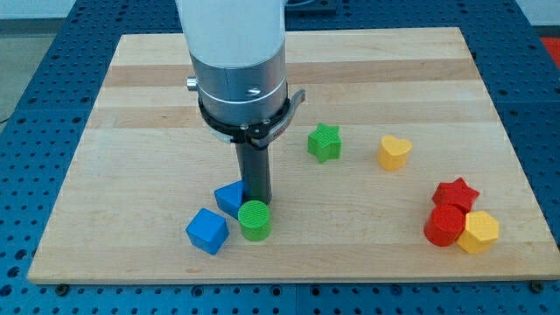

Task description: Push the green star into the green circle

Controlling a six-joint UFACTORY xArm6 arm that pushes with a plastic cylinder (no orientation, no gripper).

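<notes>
The green star [325, 142] lies right of the board's middle. The green circle [255, 220], a short cylinder, stands near the view's bottom, left of centre. My tip [258, 199] comes down just behind the green circle, touching or nearly touching its top edge, with a blue block [232, 198] at its left. The star is well up and to the right of my tip, apart from it.
A blue cube [207, 231] sits left of the green circle. A yellow heart-like block [394, 152] lies right of the star. A red star [456, 192], red cylinder [445, 226] and yellow hexagon [479, 232] cluster at the lower right. The wooden board [131, 105] ends near them.
</notes>
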